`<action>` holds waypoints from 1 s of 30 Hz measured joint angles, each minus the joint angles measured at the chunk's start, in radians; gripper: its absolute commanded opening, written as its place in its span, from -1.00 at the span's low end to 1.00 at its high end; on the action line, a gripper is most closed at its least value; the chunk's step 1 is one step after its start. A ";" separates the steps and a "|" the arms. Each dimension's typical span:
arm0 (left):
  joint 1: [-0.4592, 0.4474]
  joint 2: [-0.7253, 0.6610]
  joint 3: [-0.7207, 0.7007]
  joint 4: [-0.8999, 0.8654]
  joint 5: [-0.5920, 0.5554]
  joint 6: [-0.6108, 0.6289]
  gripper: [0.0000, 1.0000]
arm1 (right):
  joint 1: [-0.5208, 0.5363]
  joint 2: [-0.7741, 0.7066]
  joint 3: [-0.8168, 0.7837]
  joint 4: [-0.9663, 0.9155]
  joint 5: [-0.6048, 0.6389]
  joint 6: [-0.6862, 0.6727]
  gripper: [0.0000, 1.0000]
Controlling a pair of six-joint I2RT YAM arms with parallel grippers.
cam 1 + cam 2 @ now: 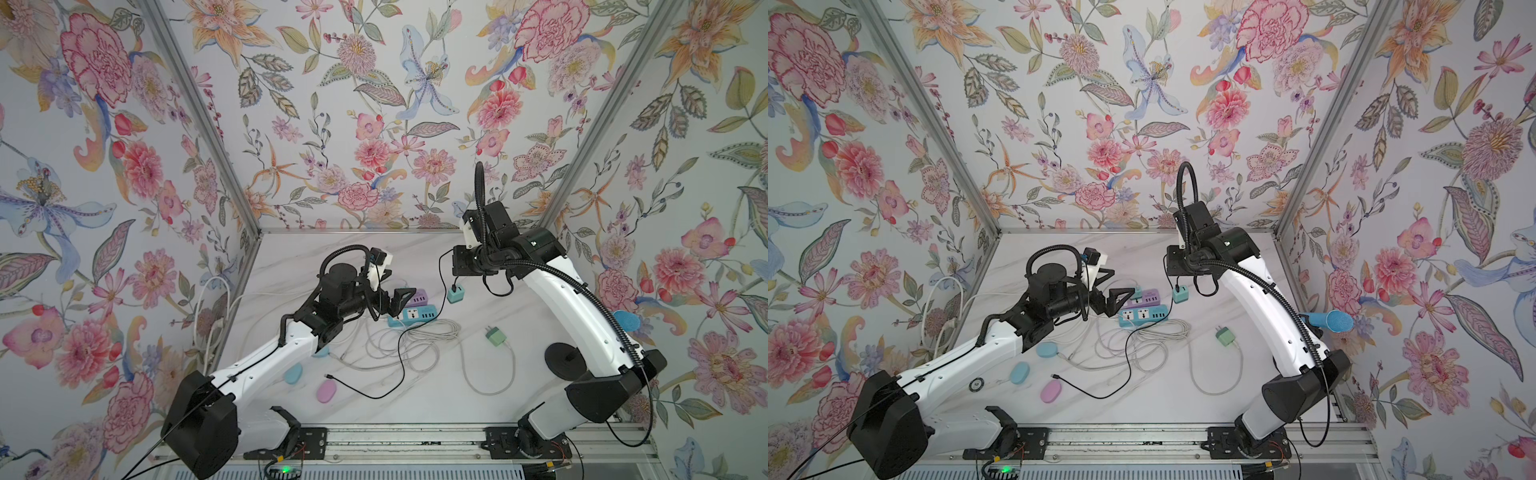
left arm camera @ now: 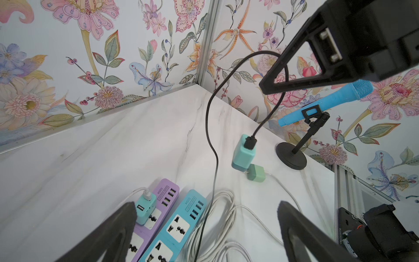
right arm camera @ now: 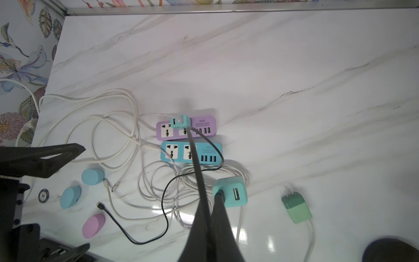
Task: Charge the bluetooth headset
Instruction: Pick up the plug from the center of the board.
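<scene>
right gripper (image 3: 215, 204) pinches the black cable (image 3: 167, 220) above teal charger (image 3: 235, 192).

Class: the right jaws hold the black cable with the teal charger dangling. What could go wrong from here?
1. The teal charger hangs from the right gripper by its black cable alone; it may swing or unplug.
2. That cable lies across the white cables; lifting may snag them and drag its loose end away from the pink case.
</scene>
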 measured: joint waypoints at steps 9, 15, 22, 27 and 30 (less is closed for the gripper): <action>-0.003 0.000 0.000 0.000 0.035 0.004 1.00 | 0.076 0.053 0.058 0.016 -0.182 0.069 -1.00; -0.019 -0.017 -0.008 0.000 0.027 0.030 1.00 | 0.079 0.126 0.214 0.038 -0.254 0.097 -1.00; -0.021 -0.091 -0.082 0.036 -0.101 0.118 0.99 | 0.079 0.171 0.360 0.055 -0.334 0.117 -1.00; -0.021 -0.105 -0.100 0.096 -0.167 0.194 0.99 | 0.079 0.171 0.378 0.060 -0.377 0.131 -1.00; -0.021 -0.105 -0.106 0.129 -0.182 0.221 0.88 | 0.079 0.172 0.378 0.060 -0.389 0.137 -1.00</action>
